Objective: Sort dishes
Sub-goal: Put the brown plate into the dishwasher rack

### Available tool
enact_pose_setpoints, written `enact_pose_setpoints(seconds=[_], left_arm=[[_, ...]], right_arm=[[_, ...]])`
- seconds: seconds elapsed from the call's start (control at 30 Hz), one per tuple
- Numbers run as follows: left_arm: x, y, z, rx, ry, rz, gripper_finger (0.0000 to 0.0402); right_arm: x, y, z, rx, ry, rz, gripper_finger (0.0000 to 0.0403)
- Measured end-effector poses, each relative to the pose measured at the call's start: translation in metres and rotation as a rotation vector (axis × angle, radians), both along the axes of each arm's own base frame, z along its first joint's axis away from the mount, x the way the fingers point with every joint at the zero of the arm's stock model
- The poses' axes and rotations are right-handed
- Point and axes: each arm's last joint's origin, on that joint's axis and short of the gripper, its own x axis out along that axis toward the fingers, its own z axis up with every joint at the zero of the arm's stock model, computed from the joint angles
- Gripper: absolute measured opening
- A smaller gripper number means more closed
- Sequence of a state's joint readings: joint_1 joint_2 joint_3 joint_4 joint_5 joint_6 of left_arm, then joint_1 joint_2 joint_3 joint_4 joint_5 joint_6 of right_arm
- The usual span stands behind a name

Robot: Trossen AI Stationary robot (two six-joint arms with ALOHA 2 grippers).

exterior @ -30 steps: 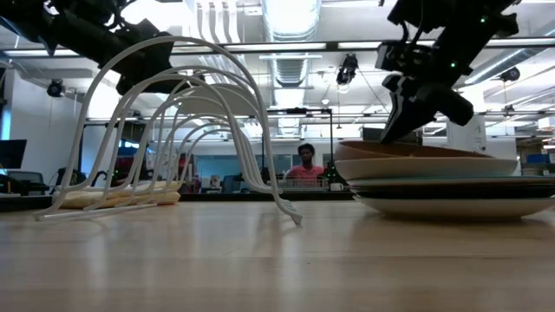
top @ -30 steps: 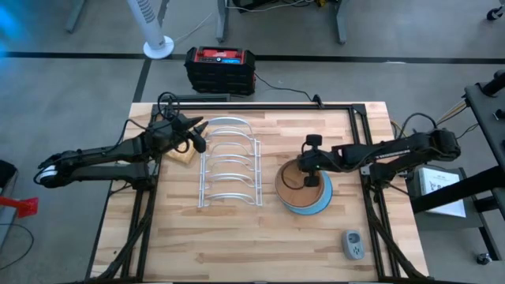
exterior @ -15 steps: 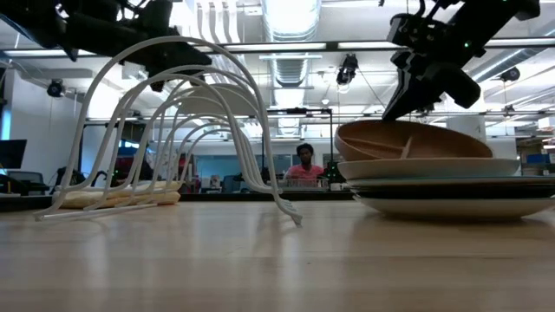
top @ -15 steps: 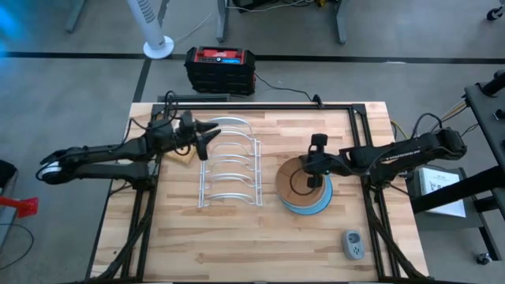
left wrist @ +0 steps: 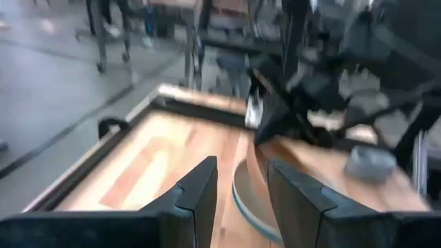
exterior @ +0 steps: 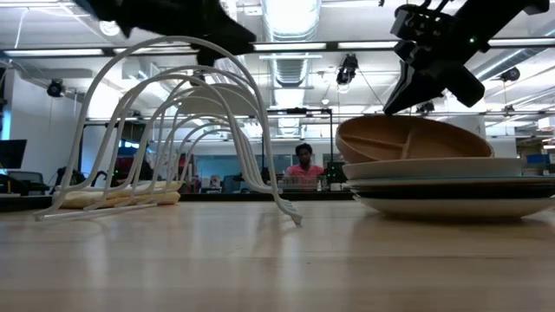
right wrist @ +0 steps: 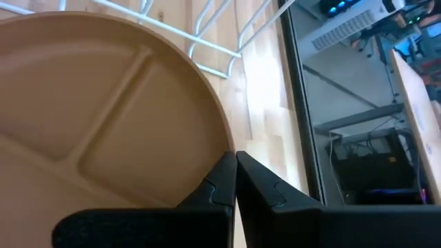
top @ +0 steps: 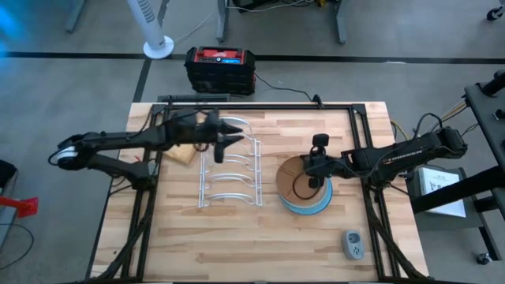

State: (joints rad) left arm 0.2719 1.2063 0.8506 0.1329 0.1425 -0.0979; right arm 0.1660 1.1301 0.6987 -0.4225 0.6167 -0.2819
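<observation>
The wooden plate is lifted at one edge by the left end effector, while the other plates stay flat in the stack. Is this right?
Not quite: it is the right end effector that pinches the rim of the wooden plate, as the high view shows. The left end effector is over the rack. The rest is correct.

Left arm stretched across from the left, left gripper (top: 223, 142) fingers parted, empty; right arm reaching inward, right gripper (top: 313, 169) pinched closed
</observation>
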Motion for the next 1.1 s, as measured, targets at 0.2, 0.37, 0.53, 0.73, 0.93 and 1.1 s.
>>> enact_pose_setpoints(seconds=[0.2,0.37,0.53,0.73,0.93,1.1], left_arm=[[0.040,0.000,0.013,0.030,0.124,-0.052,0.0116],[0.056,0.002,0.014,0.038,0.137,-0.061,0.0116],[0.067,0.001,0.010,0.025,0.155,-0.069,0.0116],[0.071,-0.006,0.010,0.035,0.162,-0.094,0.0116],[0.067,-0.007,0.015,0.052,0.151,-0.100,0.0116],[0.067,-0.008,0.010,0.056,0.169,-0.103,0.0116]], right_arm=[[-0.001,0.005,0.002,-0.035,-0.009,0.004,0.0000],[-0.002,0.008,0.003,-0.037,-0.014,0.024,0.0000],[-0.001,0.007,0.002,0.007,-0.019,0.031,0.0000],[0.001,-0.004,-0.002,0.138,-0.049,-0.072,0.0017],[0.008,-0.017,-0.016,0.228,0.000,-0.140,0.0085],[0.013,-0.027,-0.026,0.238,0.041,-0.175,0.0147]])
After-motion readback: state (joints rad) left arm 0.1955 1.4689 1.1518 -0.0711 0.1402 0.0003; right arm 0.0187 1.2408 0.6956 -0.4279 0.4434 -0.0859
